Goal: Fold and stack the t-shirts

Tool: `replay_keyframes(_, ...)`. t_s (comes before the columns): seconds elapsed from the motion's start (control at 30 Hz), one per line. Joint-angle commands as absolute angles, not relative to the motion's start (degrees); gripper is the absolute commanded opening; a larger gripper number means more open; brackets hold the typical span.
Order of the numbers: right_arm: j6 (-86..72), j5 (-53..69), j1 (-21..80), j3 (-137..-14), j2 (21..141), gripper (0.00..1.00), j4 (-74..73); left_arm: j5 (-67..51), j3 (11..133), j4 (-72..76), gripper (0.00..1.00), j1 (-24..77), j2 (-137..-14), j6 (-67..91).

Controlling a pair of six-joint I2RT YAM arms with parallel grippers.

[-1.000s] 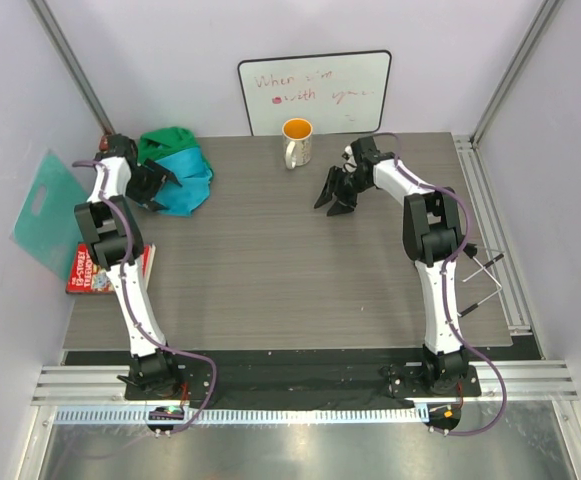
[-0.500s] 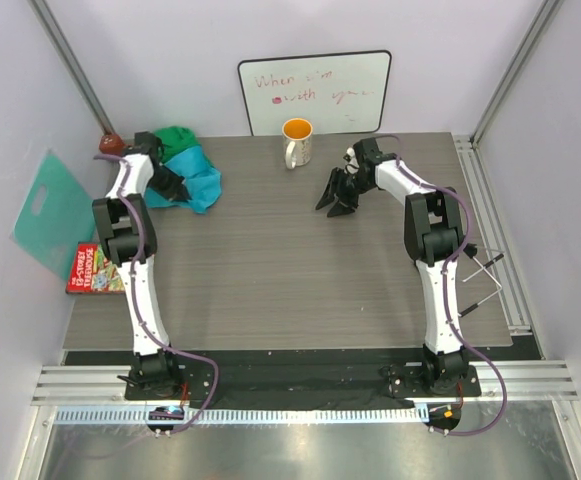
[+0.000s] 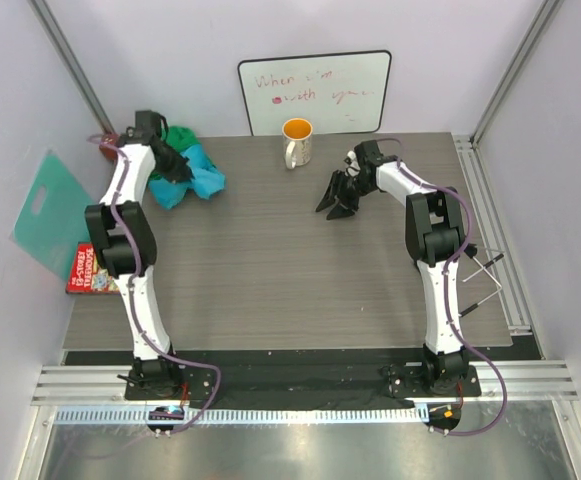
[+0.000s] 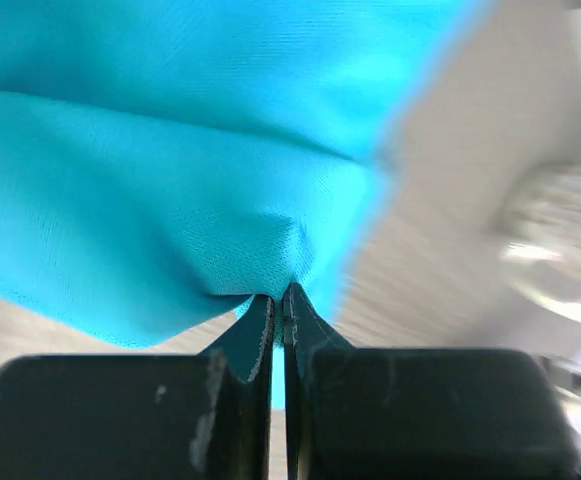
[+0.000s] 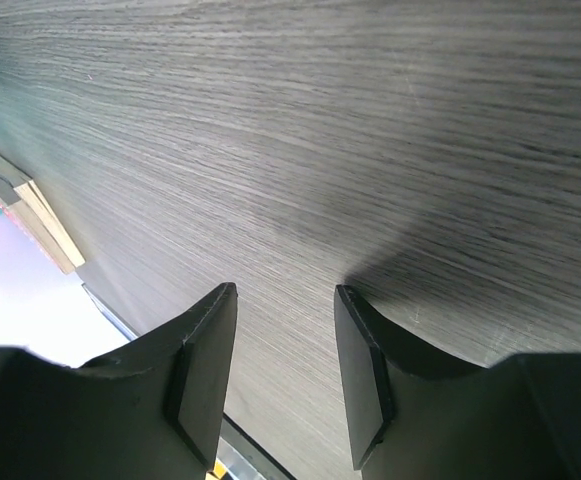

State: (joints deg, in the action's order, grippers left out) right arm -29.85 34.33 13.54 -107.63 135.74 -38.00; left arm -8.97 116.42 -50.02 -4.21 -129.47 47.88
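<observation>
The t-shirts lie bunched at the table's back left corner. The turquoise t-shirt (image 3: 202,176) (image 4: 170,150) is in front, and the green t-shirt (image 3: 181,136) peeks out behind it. My left gripper (image 3: 174,166) (image 4: 279,296) is shut on a pinched fold of the turquoise cloth, which fills most of the left wrist view. My right gripper (image 3: 334,203) (image 5: 285,292) hovers low over bare table right of centre, open, with nothing between its fingers.
A white mug (image 3: 297,143) with an orange inside stands at the back centre, in front of a whiteboard (image 3: 315,92). A mint-teal plastic sheet (image 3: 44,212) leans on the left wall above a red book (image 3: 88,271). The wooden table (image 3: 290,270) fills the middle.
My left gripper has shut on the turquoise t-shirt and swung toward the back, pulling the cloth with it. The right gripper has hardly moved.
</observation>
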Motion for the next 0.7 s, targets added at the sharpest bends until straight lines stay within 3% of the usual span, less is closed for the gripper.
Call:
replay_keyframes(0.0, -29.6, 32.3, 13.5, -107.4, 135.9, 0.5, -39.8, -5.9, 122.1, -43.2, 0.0, -4.3, -114.3, 49.0)
replay_keyframes(0.1, -30.4, 32.5, 13.4, -107.8, 136.5, 0.49, -39.6, -7.5, 127.2, -40.3, 0.0, -4.5, -111.0, 48.6)
replay_keyframes(0.4, -33.0, 33.0, 13.3, -109.8, 138.3, 0.48, -37.7, -24.6, 124.3, -22.9, 0.0, -4.5, -101.7, 54.3)
replay_keyframes(0.5, -33.0, 33.4, 13.4, -108.8, 138.0, 0.47, -37.0, -29.0, 119.2, -15.1, 0.0, -3.4, -96.1, 53.6)
replay_keyframes(0.67, -34.3, 34.6, 13.3, -108.0, 138.3, 0.47, -35.4, -31.2, 112.7, -14.1, 0.0, -3.3, -88.8, 55.9)
